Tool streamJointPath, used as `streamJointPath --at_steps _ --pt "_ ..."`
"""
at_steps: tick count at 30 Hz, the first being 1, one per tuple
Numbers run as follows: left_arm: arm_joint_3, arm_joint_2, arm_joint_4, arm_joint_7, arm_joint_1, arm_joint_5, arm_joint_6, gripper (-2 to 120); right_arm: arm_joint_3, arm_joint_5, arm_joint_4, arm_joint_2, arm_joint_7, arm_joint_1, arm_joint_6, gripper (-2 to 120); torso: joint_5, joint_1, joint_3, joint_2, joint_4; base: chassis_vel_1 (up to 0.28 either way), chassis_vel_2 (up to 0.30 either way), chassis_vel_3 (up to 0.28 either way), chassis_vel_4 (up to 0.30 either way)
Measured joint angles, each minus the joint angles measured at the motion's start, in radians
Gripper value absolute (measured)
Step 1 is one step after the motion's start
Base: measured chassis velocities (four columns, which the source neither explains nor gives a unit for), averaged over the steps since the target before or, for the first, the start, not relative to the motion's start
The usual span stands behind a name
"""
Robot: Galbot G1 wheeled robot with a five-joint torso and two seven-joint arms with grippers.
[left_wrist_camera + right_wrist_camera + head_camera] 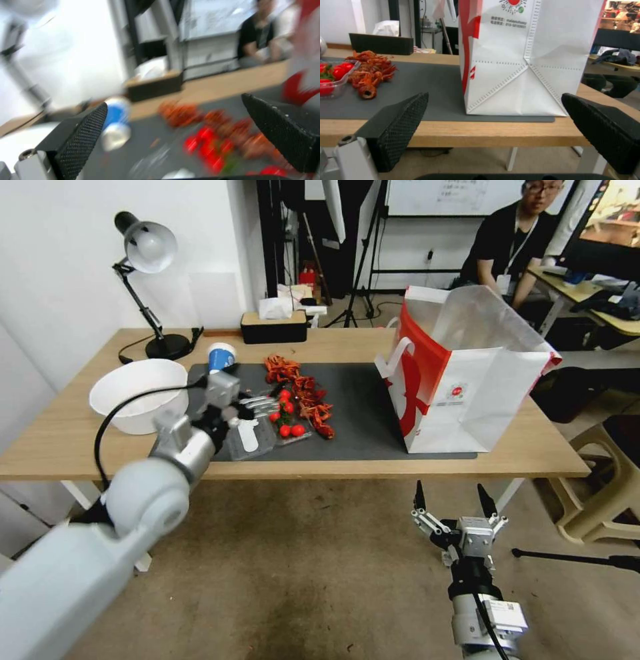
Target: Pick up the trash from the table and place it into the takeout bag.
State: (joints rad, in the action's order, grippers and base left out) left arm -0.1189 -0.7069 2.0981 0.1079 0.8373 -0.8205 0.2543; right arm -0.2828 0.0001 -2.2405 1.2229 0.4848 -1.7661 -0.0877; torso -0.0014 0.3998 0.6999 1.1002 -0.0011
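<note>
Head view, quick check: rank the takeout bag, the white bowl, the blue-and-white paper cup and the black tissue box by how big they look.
1. takeout bag
2. white bowl
3. black tissue box
4. blue-and-white paper cup

The tissue box sits farther back on the table, so its true size against the bowl is unsure.

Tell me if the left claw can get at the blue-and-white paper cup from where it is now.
Probably yes: the left claw is open over the mat, and the blue-and-white paper cup stands just beyond it with nothing between.
</note>
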Motion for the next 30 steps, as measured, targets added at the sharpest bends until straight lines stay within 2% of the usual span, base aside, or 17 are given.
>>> streamJointPath --at_steps 1,2,4,5,9,10,13,18,30 --pt "0.000 0.000 0.000 0.000 0.000 0.000 0.000 100 0.000 0.000 0.000 0.000 0.000 0.000 0.000 100 0.0000 0.000 0.000 0.000 0.0000 0.000 0.000 0.000 0.000" --pt "-0.017 -0.026 0.015 0.037 0.052 0.054 -0.025 100 -0.014 -0.016 -0.015 0.021 -0.002 -0.022 -0.007 100 0.0016 0.000 0.000 0.000 -0.0010 0.000 0.000 0.000 0.000" --pt "-0.103 -0.068 0.059 0.176 0.196 0.127 -0.049 100 -0.017 -0.025 -0.019 0.032 -0.004 -0.026 -0.007 100 0.0018 0.000 0.000 0.000 0.0014 0.000 0.000 0.000 0.000" --pt "-0.103 -0.068 0.059 0.176 0.196 0.127 -0.049 100 -0.017 -0.025 -0.019 0.032 -0.004 -0.026 -0.007 100 0.0018 0.000 0.000 0.000 0.0014 0.000 0.000 0.000 0.000" --pt "-0.303 -0.117 0.096 0.273 0.472 0.219 -0.028 100 -0.012 -0.031 -0.020 0.035 -0.008 -0.029 -0.007 100 0.0016 0.000 0.000 0.000 0.0015 0.000 0.000 0.000 0.000" --pt "-0.303 -0.117 0.096 0.273 0.472 0.219 -0.028 100 -0.012 -0.031 -0.020 0.035 -0.008 -0.029 -0.007 100 0.0016 0.000 0.000 0.000 0.0015 0.000 0.000 0.000 0.000" --pt "-0.375 -0.166 0.088 0.277 0.579 0.275 -0.048 100 -0.011 -0.031 -0.020 0.032 -0.009 -0.028 -0.007 100 0.0014 0.000 0.000 0.000 0.0012 0.000 0.000 0.000 0.000" --pt "-0.401 -0.187 0.041 0.259 0.636 0.316 -0.079 100 -0.010 -0.023 -0.016 0.017 -0.009 -0.020 -0.002 100 0.0012 0.000 0.000 0.000 0.0010 0.000 0.000 0.000 0.000" --pt "-0.419 -0.205 0.008 0.240 0.677 0.323 -0.094 100 -0.021 -0.008 -0.026 -0.012 -0.016 -0.023 0.005 100 0.0014 0.000 0.000 0.000 0.0010 0.000 0.000 0.000 0.000"
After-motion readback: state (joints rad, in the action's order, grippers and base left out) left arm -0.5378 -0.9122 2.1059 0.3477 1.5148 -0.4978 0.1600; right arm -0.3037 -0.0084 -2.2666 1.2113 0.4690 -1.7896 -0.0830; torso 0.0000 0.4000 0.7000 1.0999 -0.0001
